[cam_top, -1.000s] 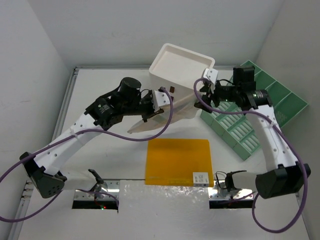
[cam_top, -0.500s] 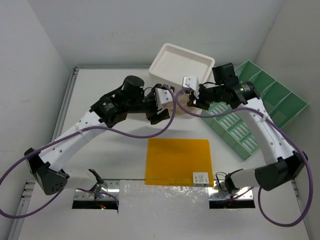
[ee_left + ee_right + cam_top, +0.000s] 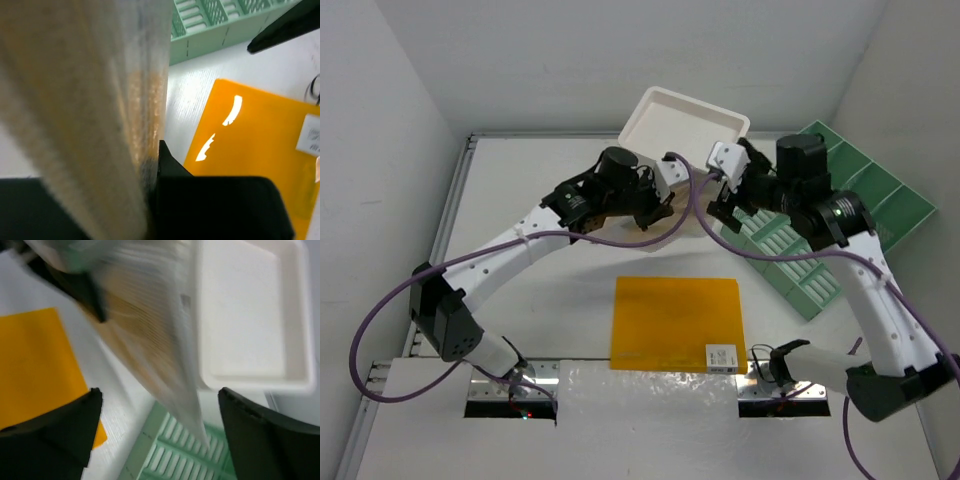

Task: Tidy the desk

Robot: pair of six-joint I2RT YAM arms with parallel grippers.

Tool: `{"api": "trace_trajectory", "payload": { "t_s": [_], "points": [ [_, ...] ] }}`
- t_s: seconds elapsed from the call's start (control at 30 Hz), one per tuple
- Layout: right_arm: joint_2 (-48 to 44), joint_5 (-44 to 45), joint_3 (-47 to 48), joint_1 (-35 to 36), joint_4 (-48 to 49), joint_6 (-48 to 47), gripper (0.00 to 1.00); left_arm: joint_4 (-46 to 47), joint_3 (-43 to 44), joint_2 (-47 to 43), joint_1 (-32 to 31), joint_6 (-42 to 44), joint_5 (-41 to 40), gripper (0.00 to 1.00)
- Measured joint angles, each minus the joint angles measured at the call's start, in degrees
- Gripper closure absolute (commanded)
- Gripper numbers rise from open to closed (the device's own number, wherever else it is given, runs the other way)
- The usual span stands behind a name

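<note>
The tabletop — matte white, with a silver rail along its left edge — fills the floor of the pale-walled bay and carries everything in view. At its far middle sits a white box with a tray-like top. To the right of the box, a green slotted rack lies slanted toward the right wall. Nearer the front, well apart from the box, an orange folder lies flat with a small white label on its near right corner. Both arms reach in to the front of the box, and their ends are close together there. The left jaws are pressed shut on the edge of a pale translucent sheet. In the left wrist view the sheet runs down between the black fingers with no gap, and the orange folder and the green rack show beyond it. The right jaws stand wide open — in the right wrist view the fingers sit far apart at the lower corners. The blurred sheet hangs in the space between them, touching neither as far as can be seen, with the box's top behind it. In the top view the sheet is hard to make out against the box.
</note>
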Motion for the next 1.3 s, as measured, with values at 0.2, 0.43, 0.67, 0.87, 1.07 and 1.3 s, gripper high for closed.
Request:
{"api": "trace_trajectory", "payload": {
  "t_s": [0.2, 0.43, 0.67, 0.87, 1.07, 1.3],
  "points": [
    [-10.7, 26.3, -2.4, -1.3, 8.2, 18.1, 0.01, 0.7, 12.3, 6.4, 0.0, -10.6, -2.1, 1.00],
    [-19.0, 52.4, -2.7, -1.6, 1.7, 37.2, 0.01, 3.9, 28.0, 12.7, -1.2, -16.7, -4.7, 1.00],
    [-30.2, 60.1, -23.5, -1.6, -1.8, 46.8, 0.01, 12.7, 38.7, 23.0, -3.5, -17.5, -4.8, 1.00],
    [-33.2, 61.5, -33.9, -1.6, -0.8, 48.3, 0.01, 19.6, 57.2, 41.4, -4.4, -19.4, -4.3, 1.00],
    [-36.7, 65.7, -34.9, -1.6, 2.1, 47.6, 0.01, 25.9, 75.2, 57.7, -6.9, -18.4, -6.4, 1.00],
    [-43.9, 69.8, -34.8, -1.6, 4.2, 45.1, 0.01, 31.8, 80.5, 63.5, -9.1, -16.6, -8.8, 1.00]
  ]
}}
